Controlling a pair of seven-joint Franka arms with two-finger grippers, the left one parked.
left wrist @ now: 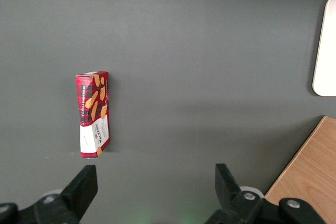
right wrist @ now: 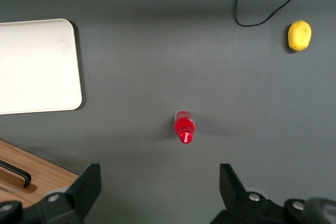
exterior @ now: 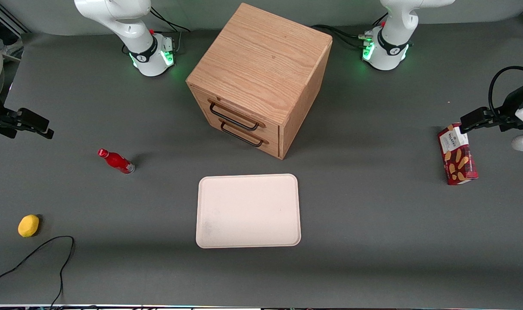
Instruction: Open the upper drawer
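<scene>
The light oak cabinet (exterior: 261, 64) stands in the middle of the table, farther from the front camera than the tray. Its upper drawer (exterior: 244, 115) is shut, flush with the cabinet's front, with its long black handle (exterior: 233, 117) just above the lower drawer's handle (exterior: 242, 134). My right gripper (exterior: 37, 126) hangs above the table toward the working arm's end, well apart from the cabinet. Its fingers (right wrist: 90, 178) are open with nothing between them. In the right wrist view the gripper (right wrist: 159, 176) looks down on the table and a red bottle, with a cabinet corner (right wrist: 37, 179) beside it.
A red bottle (exterior: 116, 161) (right wrist: 184, 128) stands on the table between my gripper and the cabinet. A lemon (exterior: 28, 225) and a black cable (exterior: 50, 249) lie nearer the front camera. A cream tray (exterior: 247, 211) sits in front of the drawers. A biscuit box (exterior: 457, 154) lies toward the parked arm's end.
</scene>
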